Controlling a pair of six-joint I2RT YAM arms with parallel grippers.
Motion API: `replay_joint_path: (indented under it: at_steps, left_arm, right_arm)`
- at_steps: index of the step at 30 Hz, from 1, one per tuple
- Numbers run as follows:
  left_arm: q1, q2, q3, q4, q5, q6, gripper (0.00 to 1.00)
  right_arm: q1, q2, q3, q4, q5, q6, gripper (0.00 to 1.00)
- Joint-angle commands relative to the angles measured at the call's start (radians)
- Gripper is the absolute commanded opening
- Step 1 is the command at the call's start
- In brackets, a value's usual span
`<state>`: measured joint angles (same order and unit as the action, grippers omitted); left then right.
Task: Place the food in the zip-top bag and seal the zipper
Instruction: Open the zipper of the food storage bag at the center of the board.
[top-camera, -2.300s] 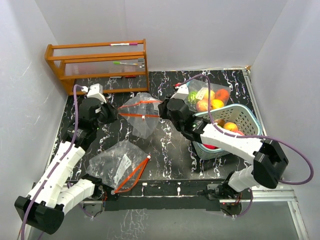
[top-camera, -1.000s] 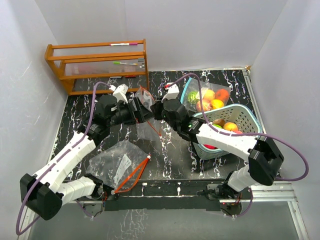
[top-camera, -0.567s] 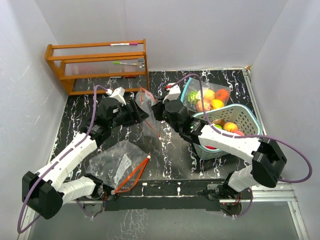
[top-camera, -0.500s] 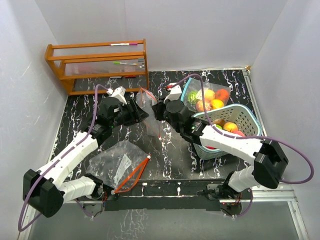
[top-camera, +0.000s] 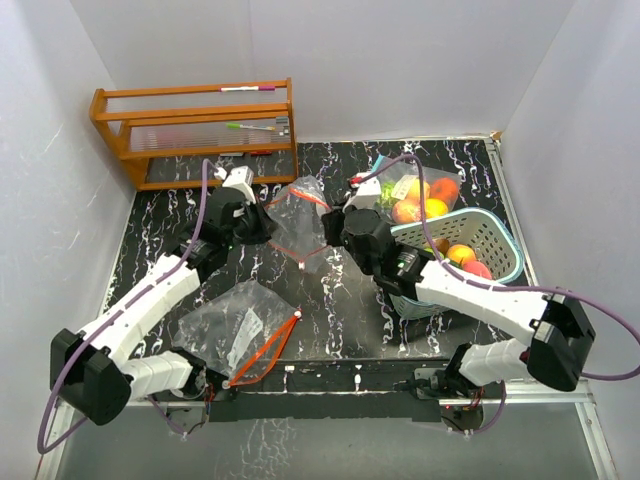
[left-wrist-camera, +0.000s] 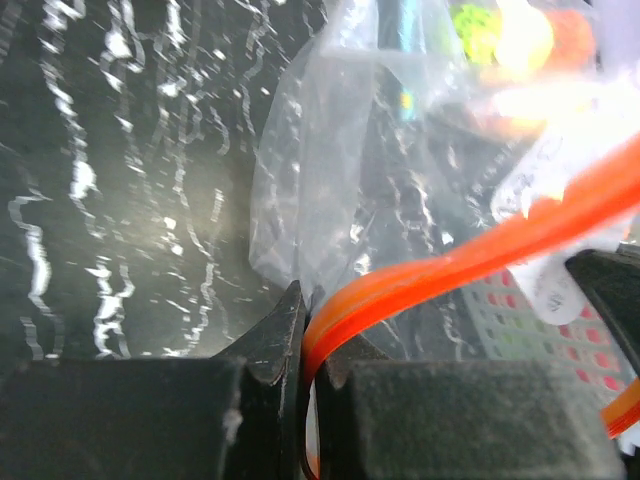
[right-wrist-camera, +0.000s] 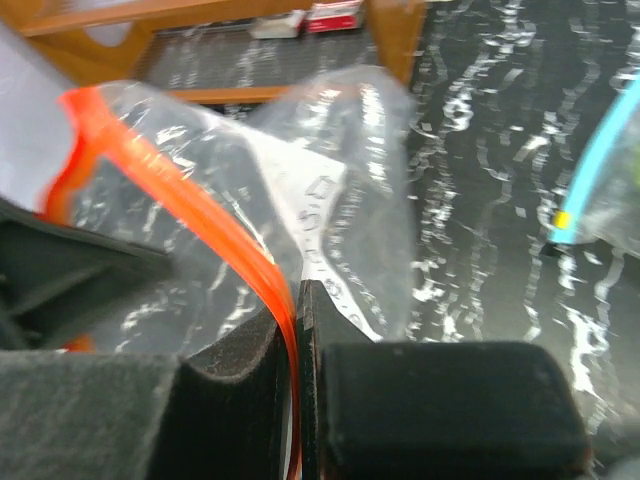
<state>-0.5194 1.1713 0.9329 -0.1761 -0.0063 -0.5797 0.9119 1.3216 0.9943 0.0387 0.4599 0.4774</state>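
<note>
1. Black, white-veined table (top-camera: 340, 310) sits inside white walls, with a wooden rack (top-camera: 195, 130) at its far left.
2. My left gripper (left-wrist-camera: 305, 335) is clenched on the orange zipper (left-wrist-camera: 480, 250) of the zip-top bag (top-camera: 298, 220), with the strip pinched between its fingers.
3. My right gripper (right-wrist-camera: 298, 315) is clamped on the same zipper at the bag's right side.
4. Between my two grippers the bag hangs stretched over the middle-far part of the table.
5. The food (top-camera: 462, 254) lies in the teal basket (top-camera: 492, 236) at the right. More fruits sit in a filled bag (top-camera: 420, 192) touching the basket's far side.
6. A third bag (top-camera: 240, 322) lies flat at the near left, well apart from both grippers.
</note>
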Motion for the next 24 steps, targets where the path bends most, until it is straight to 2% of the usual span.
replay_joint_path:
  at_steps: [1, 3, 8, 13, 15, 17, 18, 19, 20, 24]
  left_arm:
    - [-0.002, -0.080, 0.099, -0.131, -0.187, 0.174, 0.00]
    - [-0.002, -0.097, 0.127, -0.153, -0.200, 0.212, 0.00]
    - [-0.002, -0.086, 0.189, -0.183, -0.179, 0.259, 0.00]
    - [-0.002, -0.089, 0.198, -0.201, -0.199, 0.300, 0.00]
    - [-0.002, -0.088, 0.191, -0.197, -0.199, 0.315, 0.00]
    - [-0.002, -0.073, 0.186, -0.189, -0.196, 0.323, 0.00]
    - [-0.002, -0.059, 0.185, -0.186, -0.191, 0.327, 0.00]
    - [-0.002, -0.044, 0.186, -0.184, -0.186, 0.331, 0.00]
    - [-0.002, -0.027, 0.184, -0.181, -0.185, 0.332, 0.00]
    - [-0.002, 0.038, 0.176, -0.162, -0.176, 0.336, 0.00]
  right_arm:
    - [0.002, -0.079, -0.028, -0.101, 0.252, 0.035, 0.08]
    - [0.002, -0.074, -0.022, -0.172, 0.324, 0.064, 0.08]
    - [0.002, -0.026, 0.021, -0.279, 0.369, 0.112, 0.08]
    - [0.002, 0.063, 0.108, -0.474, 0.451, 0.227, 0.08]
    - [0.002, 0.072, 0.117, -0.479, 0.433, 0.227, 0.08]
    - [0.002, 0.050, 0.106, -0.376, 0.340, 0.137, 0.09]
    - [0.001, 0.031, 0.092, -0.313, 0.267, 0.083, 0.14]
    - [0.002, 0.011, 0.076, -0.262, 0.211, 0.044, 0.24]
    - [0.002, -0.008, 0.068, -0.236, 0.162, 0.031, 0.39]
    - [0.002, -0.039, 0.102, -0.272, 0.075, 0.008, 0.62]
